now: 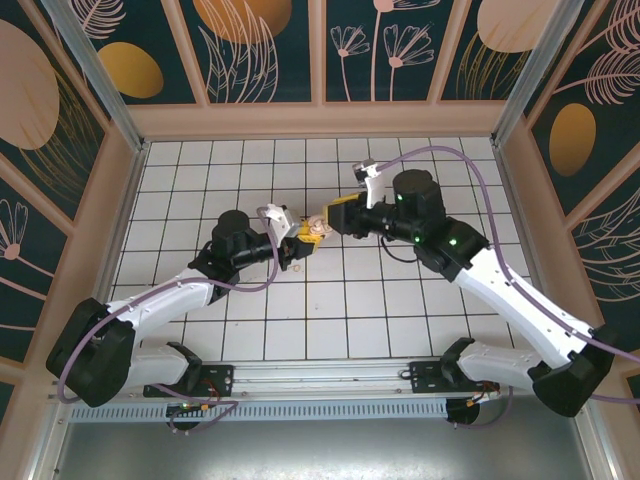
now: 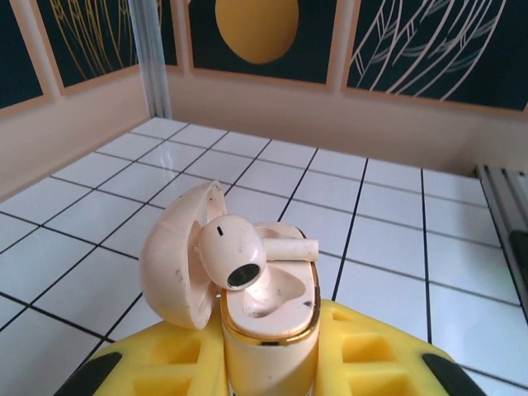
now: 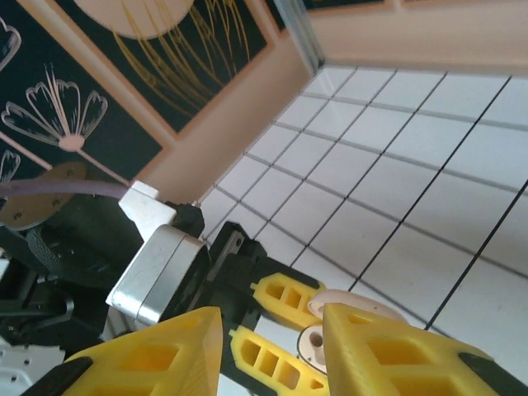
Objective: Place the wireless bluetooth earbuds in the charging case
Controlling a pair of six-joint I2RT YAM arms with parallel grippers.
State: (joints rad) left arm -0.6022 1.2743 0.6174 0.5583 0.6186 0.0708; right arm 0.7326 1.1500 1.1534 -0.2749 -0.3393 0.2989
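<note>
My left gripper [image 2: 268, 351] is shut on the pinkish-beige charging case [image 2: 276, 309], gripping its body below the gold rim. The case's lid [image 2: 169, 264] stands open to the left. One earbud [image 2: 231, 247] lies across the case's recessed top, head at the lid side and stem pointing right, not seated. In the top view the two grippers meet over the middle tiles, with the case [image 1: 312, 236] between them. My right gripper [image 3: 272, 330] hovers right beside the case [image 3: 315, 345], open with nothing between its yellow fingers.
The white tiled floor [image 1: 400, 300] is walled by beige boards and dark patterned panels [image 1: 260, 50]. A metal rail [image 1: 320, 385] runs along the near edge by the arm bases. A purple cable [image 1: 470, 175] loops over the right arm.
</note>
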